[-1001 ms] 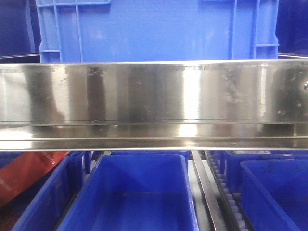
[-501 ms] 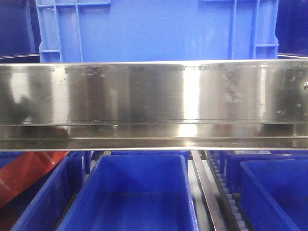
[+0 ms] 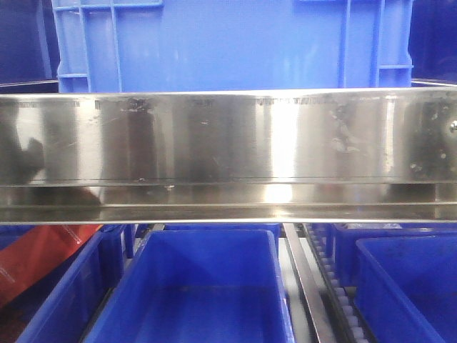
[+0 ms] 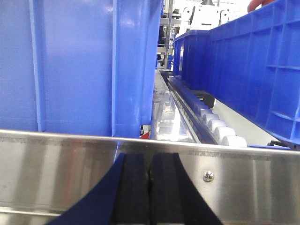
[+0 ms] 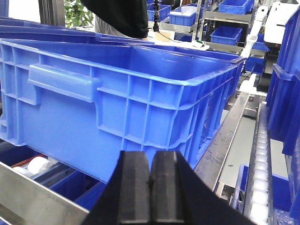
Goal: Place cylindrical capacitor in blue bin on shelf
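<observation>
Shifted dark reflection on shelf [image 3: 228, 136] rail, left.

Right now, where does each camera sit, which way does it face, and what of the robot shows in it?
Exterior front: ahead of the base, level with the shelf rail; large blue crate above, open blue bins below; no arm visible.
Left wrist: behind the left gripper, fingers together, facing the rail and crate wall.
Right wrist: behind the right gripper, fingers together, facing a crate's side from above the rail.
Shared: steel rail and blue crates appear in all three; the capacitor shows in none.
</observation>
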